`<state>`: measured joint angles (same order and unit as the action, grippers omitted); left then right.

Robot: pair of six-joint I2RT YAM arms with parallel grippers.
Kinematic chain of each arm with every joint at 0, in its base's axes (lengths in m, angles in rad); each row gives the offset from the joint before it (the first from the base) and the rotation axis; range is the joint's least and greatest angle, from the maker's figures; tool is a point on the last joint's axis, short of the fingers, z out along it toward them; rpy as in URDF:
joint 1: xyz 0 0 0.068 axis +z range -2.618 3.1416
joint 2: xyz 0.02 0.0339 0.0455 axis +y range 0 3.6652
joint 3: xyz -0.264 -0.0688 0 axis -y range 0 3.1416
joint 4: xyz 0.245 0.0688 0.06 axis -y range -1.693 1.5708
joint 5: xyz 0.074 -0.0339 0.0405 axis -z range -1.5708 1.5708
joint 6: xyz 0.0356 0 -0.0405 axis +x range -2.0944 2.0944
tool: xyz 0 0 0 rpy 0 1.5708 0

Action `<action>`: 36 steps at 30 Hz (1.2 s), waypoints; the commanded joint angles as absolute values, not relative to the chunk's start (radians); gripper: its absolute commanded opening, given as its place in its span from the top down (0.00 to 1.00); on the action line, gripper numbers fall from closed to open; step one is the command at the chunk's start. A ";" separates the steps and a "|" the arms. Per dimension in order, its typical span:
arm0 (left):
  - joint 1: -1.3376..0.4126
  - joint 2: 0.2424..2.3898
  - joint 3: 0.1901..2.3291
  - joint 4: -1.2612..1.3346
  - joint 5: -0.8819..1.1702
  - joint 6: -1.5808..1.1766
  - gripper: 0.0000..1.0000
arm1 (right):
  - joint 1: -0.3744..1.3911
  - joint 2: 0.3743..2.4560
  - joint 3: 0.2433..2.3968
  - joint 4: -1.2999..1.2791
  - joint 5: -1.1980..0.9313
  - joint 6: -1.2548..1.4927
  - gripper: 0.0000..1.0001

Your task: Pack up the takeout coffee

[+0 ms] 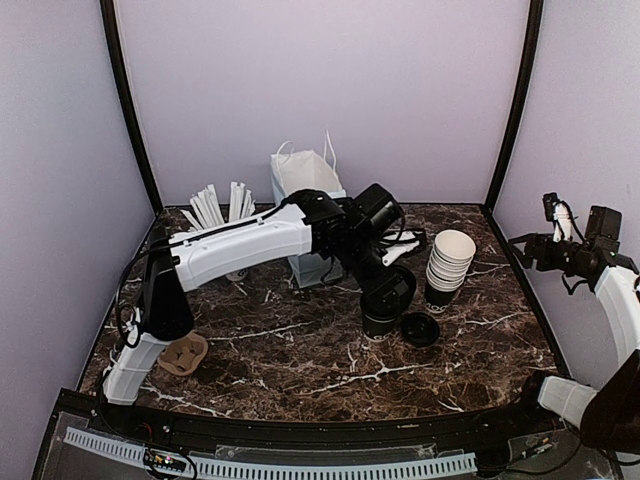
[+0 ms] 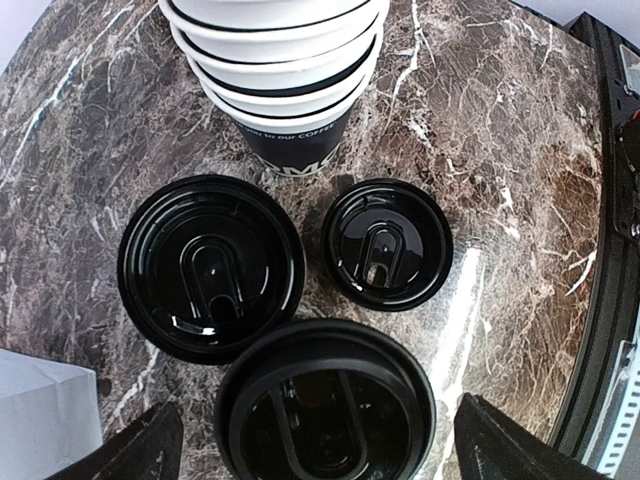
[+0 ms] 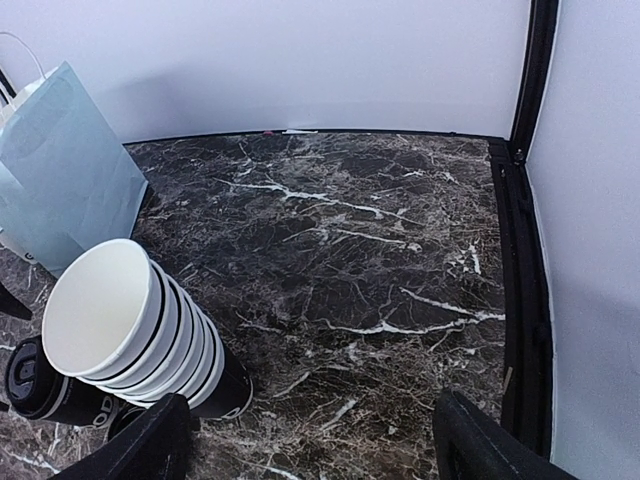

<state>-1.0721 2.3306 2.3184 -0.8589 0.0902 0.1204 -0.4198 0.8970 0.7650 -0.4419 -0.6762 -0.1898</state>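
**Clerk:** Entry one, left claw (image 2: 318,422). State?

**Checker:** Fingers spread wide, one on each side of the takeout coffee (image 2: 325,395). A sliver of marble table (image 2: 510,150) shows in each gap. Nothing is gripped.

**Clerk:** Where is the coffee relative to that claw?

**Checker:** Directly beneath it, centred between the fingers. The cup is upright, so its long axis is vertical and at a slant to the claw's approach. The black lid faces the wrist camera square on.

**Clerk:** Neighbours?

**Checker:** Three, all ahead of the fingertips.
- A second black lid (image 2: 210,265) sits just beside the coffee, to the left in the wrist view. Whether there is a cup under it cannot be told there.
- A smaller loose lid (image 2: 385,243) lies flat on the marble.
- The stack of lidless cups (image 2: 280,60) stands past both lids.

**Clerk:** Entry two, right claw (image 3: 312,400)?

**Checker:** Open and empty, raised near the right wall, well apart from the coffee. The left arm is much the nearer.

**Clerk:** Destination?

**Checker:** The paper bag (image 1: 300,172), standing open behind the left claw, toward the back wall.

**Clerk:** What does the next move call for?

**Checker:** Probably lowering the claw and closing straight across the cup's wall. The second black lid is close enough that a finger could nudge it.
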 commanded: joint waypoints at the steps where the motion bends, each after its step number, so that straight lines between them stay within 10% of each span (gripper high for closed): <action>1: -1.083 2.221 2.358 -0.953 0.059 0.122 0.04 | -0.421 0.900 0.761 -0.420 -0.690 -0.199 0.15; 9: -1.069 1.985 2.208 -1.023 -0.026 0.064 0.10 | -0.421 0.898 0.763 -0.421 -0.688 -0.202 0.15; 18: -1.036 1.544 1.583 -0.915 -0.140 -0.193 0.13 | -0.421 0.889 0.755 -0.408 -0.695 -0.197 0.17; 23: -0.983 1.368 1.317 -0.920 -0.175 -0.282 0.12 | -0.401 0.871 0.861 -0.487 -0.730 -0.228 0.36; 36: -0.766 1.015 0.890 -0.591 -0.265 -0.262 0.01 | 0.278 1.313 1.480 -0.690 -0.421 -0.306 0.45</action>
